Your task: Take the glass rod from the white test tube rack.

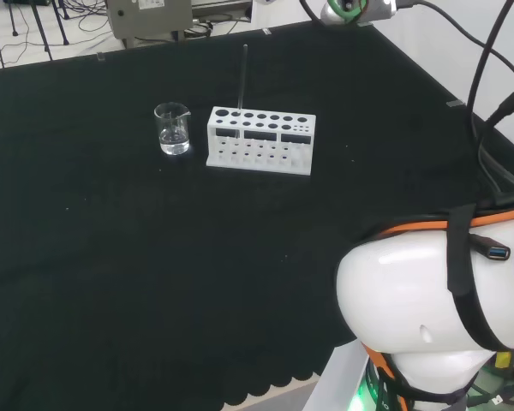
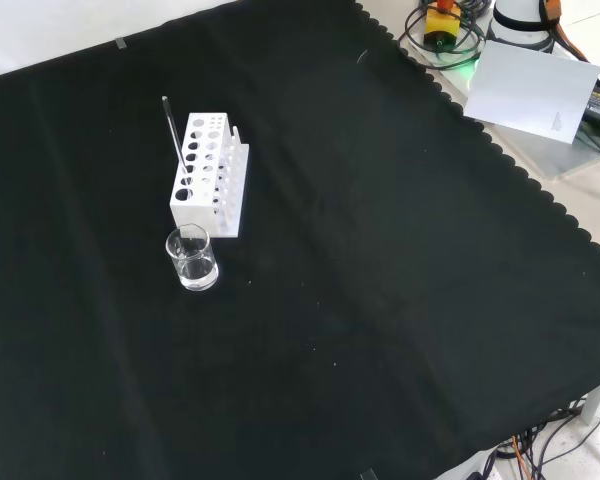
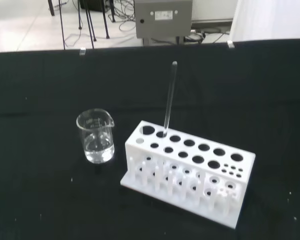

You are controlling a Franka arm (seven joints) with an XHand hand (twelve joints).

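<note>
glass rod (image 3: 169,97) upright in white test tube rack (image 3: 187,172) | beaker (image 3: 96,136) just beside

one clear beaker (image 1: 172,128) (image 2: 192,258) (image 3: 95,136) stands upright on the black cloth (image 1: 111,257) (image 2: 380,250) (image 3: 35,200), a little clear liquid in its bottom. a grey box (image 3: 163,18) sits beyond the surface's far edge in the wrist view.

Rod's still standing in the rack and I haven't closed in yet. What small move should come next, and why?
Probably bring the hand down toward the upper part of the glass rod. It stands nearly upright in a hole at the end of the white test tube rack nearest the beaker, with its top well clear above the rack, so the free length looks easiest to pinch.
</note>
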